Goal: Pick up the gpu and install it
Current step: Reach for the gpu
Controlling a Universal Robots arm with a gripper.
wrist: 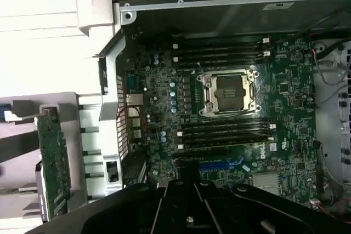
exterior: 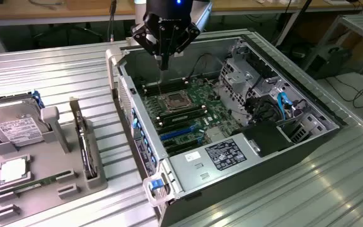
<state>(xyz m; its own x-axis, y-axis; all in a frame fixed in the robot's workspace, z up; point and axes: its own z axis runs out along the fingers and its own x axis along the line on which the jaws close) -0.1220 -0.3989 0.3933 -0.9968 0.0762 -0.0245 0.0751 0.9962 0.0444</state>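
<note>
Above open case (exterior: 126, 94), hand (exterior: 163, 67) pressed together, empty. Beside case, gpu (exterior: 81, 135) upright in holder (exterior: 74, 182). Judged: spread hand first, take card's top edge.

Motherboard (wrist: 285, 113) in open case (wrist: 230, 23): empty CPU socket (wrist: 229, 92), memory slots (wrist: 225, 130) flanking it, blue slot (wrist: 222, 164) near. Gpu (wrist: 54, 163) well apart from socket, outside case, in grey holder (wrist: 68, 102).
</note>
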